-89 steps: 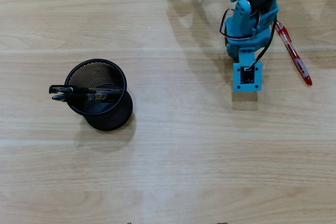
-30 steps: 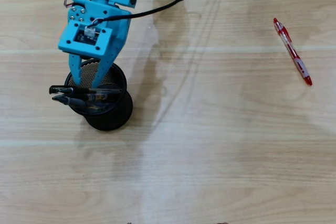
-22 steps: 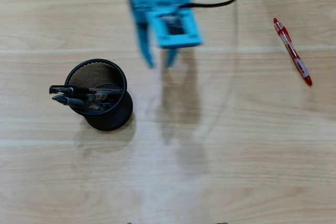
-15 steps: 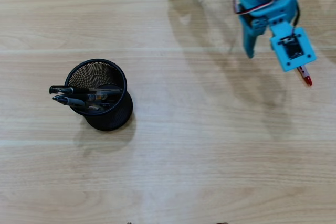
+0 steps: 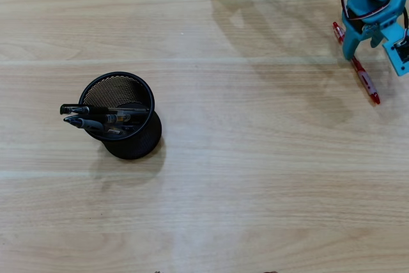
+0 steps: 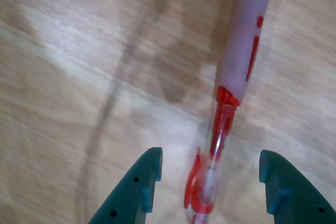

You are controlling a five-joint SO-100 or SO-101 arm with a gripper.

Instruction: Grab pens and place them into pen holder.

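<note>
Above the red pen [image 6: 231,108] at the surface's [image 5: 243,177] right edge, the pincer [image 6: 210,182] has been swung back from the pen holder [image 5: 128,135], spread and empty; the last loose pen is framed for pickup.

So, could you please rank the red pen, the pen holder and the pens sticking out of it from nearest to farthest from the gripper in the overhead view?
1. The red pen, on the table at the right, directly under the open gripper.
2. The pen holder, far off at the left.
3. The pens inside it, leaning over its left rim, marginally farther.
</note>
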